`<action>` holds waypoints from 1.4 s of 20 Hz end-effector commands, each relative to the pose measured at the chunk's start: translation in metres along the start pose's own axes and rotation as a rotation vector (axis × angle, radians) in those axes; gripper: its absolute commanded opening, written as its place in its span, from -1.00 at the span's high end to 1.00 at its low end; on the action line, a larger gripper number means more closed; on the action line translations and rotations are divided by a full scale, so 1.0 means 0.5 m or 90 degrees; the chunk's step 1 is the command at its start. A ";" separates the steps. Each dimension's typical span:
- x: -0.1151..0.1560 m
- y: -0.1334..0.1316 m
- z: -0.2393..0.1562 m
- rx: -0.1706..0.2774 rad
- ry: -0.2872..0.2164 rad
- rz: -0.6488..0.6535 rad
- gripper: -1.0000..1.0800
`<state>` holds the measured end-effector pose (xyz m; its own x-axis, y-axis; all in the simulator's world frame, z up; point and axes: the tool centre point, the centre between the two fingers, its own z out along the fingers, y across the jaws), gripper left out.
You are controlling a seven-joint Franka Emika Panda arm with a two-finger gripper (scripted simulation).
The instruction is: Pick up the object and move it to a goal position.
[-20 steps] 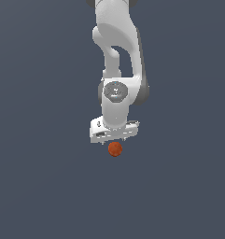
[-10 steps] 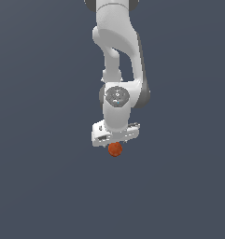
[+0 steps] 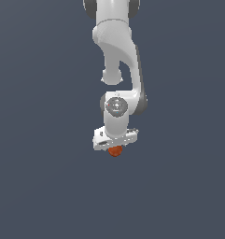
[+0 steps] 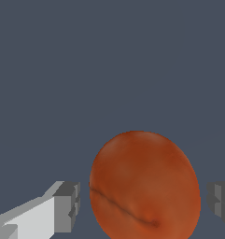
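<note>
The object, a small orange-red ball [image 3: 115, 151], lies on the flat dark ground right under the white gripper [image 3: 115, 145]; the hand covers its upper part in the exterior view. In the wrist view the ball [image 4: 144, 186] fills the space between the two grey fingertips [image 4: 67, 205], with a narrow gap showing on each side. The gripper [image 4: 143, 203] is open and straddles the ball without touching it.
The white arm [image 3: 117, 70] reaches down from the top of the exterior view. A plain dark grey ground [image 3: 39, 186] lies all around, with nothing else on it.
The gripper has come down over the ball, which now shows less below the hand. The ball itself has stayed where it was.
</note>
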<state>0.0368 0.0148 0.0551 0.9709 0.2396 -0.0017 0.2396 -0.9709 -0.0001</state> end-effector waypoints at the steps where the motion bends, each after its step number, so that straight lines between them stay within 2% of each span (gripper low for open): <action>1: 0.001 0.000 0.014 0.000 0.001 0.000 -0.92; 4: 0.003 0.001 0.017 0.000 0.001 0.000 -0.92; 5: 0.003 0.001 0.017 0.000 0.001 0.000 1.00; 19: -0.001 0.007 0.008 0.000 0.001 0.000 1.00; 28: -0.036 0.062 -0.068 0.000 0.001 0.000 1.00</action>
<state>0.0282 -0.0118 0.0786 0.9705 0.2409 -0.0035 0.2409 -0.9706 -0.0011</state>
